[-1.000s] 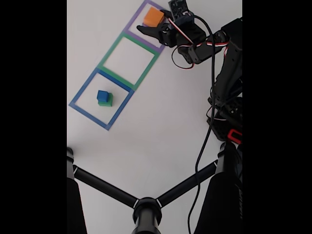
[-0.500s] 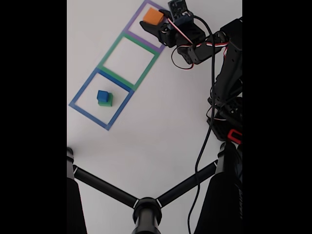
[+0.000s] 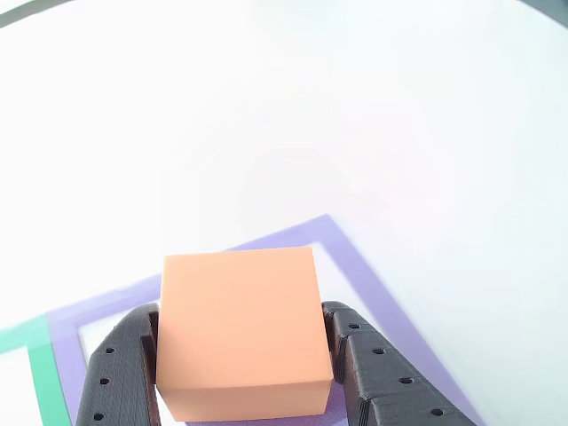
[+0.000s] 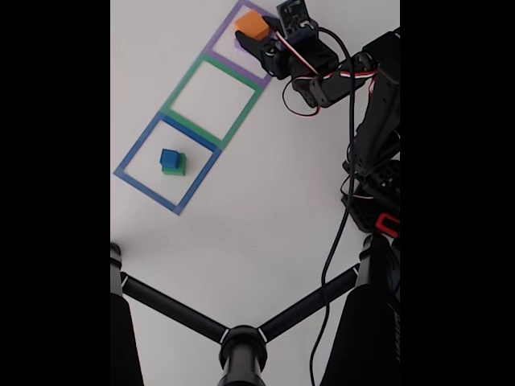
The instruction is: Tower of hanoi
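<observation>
Clamped between my claw's (image 3: 244, 368) two black fingers (image 3: 120, 373) sits the orange cube (image 3: 241, 342), one finger pressed against each side. In the fixed view my claw (image 4: 259, 39) holds that orange cube (image 4: 253, 24) over the purple taped square (image 4: 222, 42) at the far end of the white table (image 4: 265, 209). A small blue cube (image 4: 169, 158) rests on a green cube (image 4: 176, 167) inside the blue taped square (image 4: 138, 146); the green taped square (image 4: 181, 87) lies between.
</observation>
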You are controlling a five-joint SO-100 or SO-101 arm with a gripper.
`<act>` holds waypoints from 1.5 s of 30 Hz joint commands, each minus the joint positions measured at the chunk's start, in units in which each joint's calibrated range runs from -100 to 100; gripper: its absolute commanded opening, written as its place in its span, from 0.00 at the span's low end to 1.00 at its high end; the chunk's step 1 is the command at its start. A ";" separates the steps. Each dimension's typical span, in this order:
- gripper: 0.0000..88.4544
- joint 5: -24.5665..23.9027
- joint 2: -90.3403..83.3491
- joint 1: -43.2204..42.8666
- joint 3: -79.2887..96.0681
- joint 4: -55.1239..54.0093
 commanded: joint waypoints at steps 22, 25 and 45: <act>0.16 0.00 -18.97 -5.97 1.61 15.28; 0.16 0.00 -25.51 -6.92 -0.39 24.51; 0.16 0.00 -51.99 -17.57 -51.93 115.12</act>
